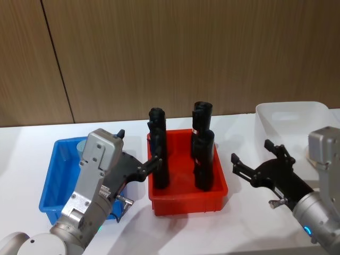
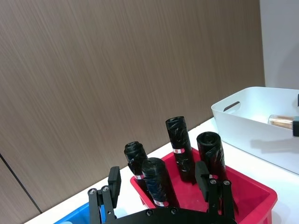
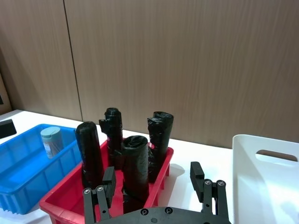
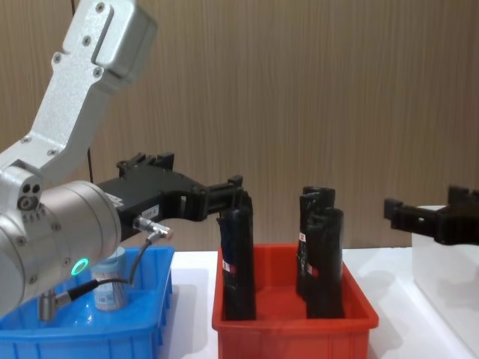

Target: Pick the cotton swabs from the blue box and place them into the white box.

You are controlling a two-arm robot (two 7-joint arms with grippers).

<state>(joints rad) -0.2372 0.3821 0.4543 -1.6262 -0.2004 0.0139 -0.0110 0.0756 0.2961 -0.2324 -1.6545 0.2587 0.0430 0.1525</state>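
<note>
1. The left gripper [image 1: 139, 146] is hanging wide open and holding nothing. It is raised above the blue box [image 1: 53, 183] just left of the red bin [image 1: 186, 206], with its fingers pointing toward the bin. One fingertip is sitting close to the top of the nearest black roll [image 1: 160, 167].
2. The right gripper [image 1: 251, 151] is hovering right of the red bin, also spread wide and empty. It is over bare table [image 1: 239, 220] between the bin and the white box [image 1: 289, 112].
3. One tub of cotton swabs [image 3: 51, 141] is standing upright in the blue box toward its back wall, clear-sided with a pale lid.
4. A second tub [image 2: 280, 120] is lying on its side inside the white box.
</note>
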